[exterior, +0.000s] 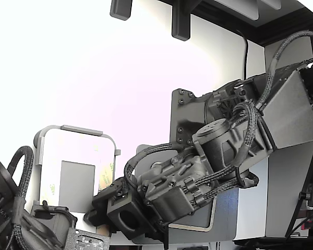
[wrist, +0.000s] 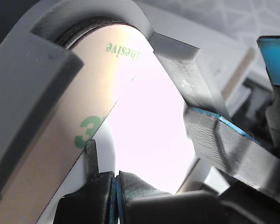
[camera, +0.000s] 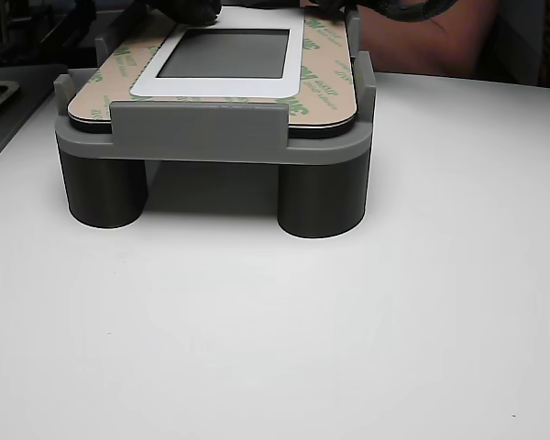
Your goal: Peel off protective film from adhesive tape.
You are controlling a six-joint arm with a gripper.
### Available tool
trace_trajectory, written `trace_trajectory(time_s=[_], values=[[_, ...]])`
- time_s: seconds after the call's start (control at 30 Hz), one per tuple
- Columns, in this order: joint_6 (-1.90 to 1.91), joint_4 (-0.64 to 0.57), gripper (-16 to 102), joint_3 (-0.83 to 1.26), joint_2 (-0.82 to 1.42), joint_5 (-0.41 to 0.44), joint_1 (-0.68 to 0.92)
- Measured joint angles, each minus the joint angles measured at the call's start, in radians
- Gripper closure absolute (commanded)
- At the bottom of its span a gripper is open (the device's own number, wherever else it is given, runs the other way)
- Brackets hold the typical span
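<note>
One grey fixture (camera: 197,133) on short legs holds the part off the desk (camera: 275,330), its raised walls keeping it from sliding while I pull. My tool (wrist: 113,179) has its thin tips pressed together at the inner edge of the protective film (wrist: 60,140); I cannot tell whether they have caught it. That tan ring lies flat in the fixture, so the adhesive tape beneath stays hidden.
</note>
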Motion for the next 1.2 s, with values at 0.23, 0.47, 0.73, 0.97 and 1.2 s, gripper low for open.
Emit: trace_trajectory(time_s=[0.23, 0.47, 0.73, 0.97, 1.2], values=[[0.0, 0.0, 96, 0.0, 0.0, -0.002, 0.0], [-0.006, 0.002, 96, -0.011, -0.012, -0.006, 0.0], [-0.009, 0.005, 96, -0.014, -0.014, -0.006, 0.0], [-0.008, 0.005, 96, -0.014, -0.014, -0.006, 0.0], [-0.005, 0.005, 96, -0.009, -0.008, -0.005, 0.0]])
